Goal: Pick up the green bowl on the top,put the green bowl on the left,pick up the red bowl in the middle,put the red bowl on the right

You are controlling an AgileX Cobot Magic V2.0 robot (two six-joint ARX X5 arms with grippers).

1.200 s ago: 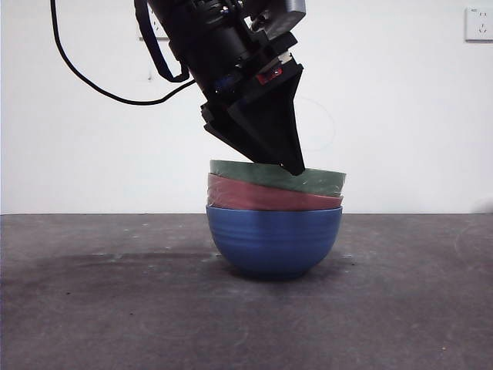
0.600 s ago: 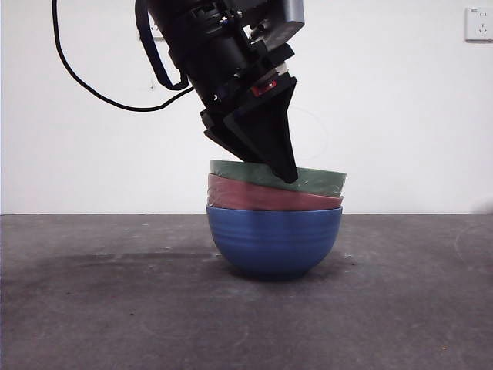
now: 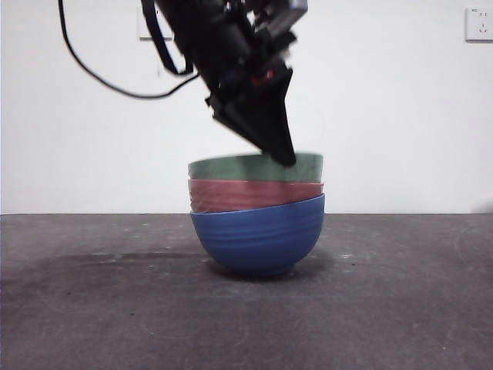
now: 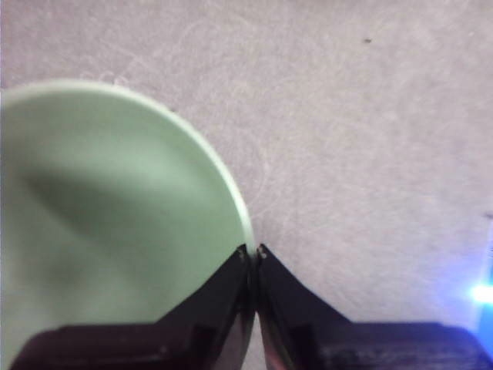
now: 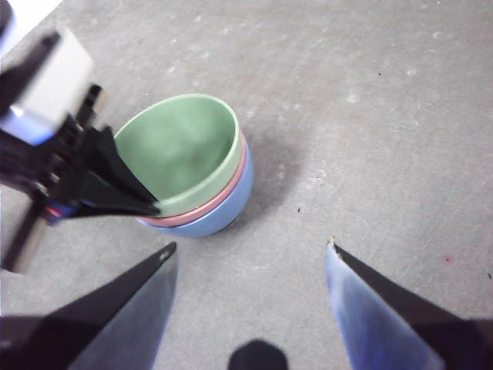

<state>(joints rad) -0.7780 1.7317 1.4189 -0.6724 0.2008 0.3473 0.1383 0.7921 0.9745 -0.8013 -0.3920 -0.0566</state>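
Observation:
The green bowl [image 3: 231, 167] sits on top of the red bowl [image 3: 246, 195], which is nested in a blue bowl [image 3: 258, 239] on the table. The stack leans a little. My left gripper [image 3: 283, 160] comes down from above and is shut on the green bowl's rim; in the left wrist view its jaws [image 4: 253, 253] pinch the edge of the green bowl [image 4: 100, 216]. The right wrist view shows the green bowl [image 5: 185, 150], the red rim [image 5: 233, 185], the blue bowl [image 5: 235, 206] and the left gripper [image 5: 150, 206]. My right gripper [image 5: 248, 247] is open and empty, above the table and apart from the stack.
The dark grey table [image 3: 400, 308] stretches to both sides of the stack. A white wall stands behind with a socket [image 3: 479, 23] at the upper right. A black cable [image 3: 100, 77] hangs from the left arm.
The left gripper has closed on the green bowl's rim and moved left and slightly up. The whole stack has shifted left with it and the blue bowl has tipped.

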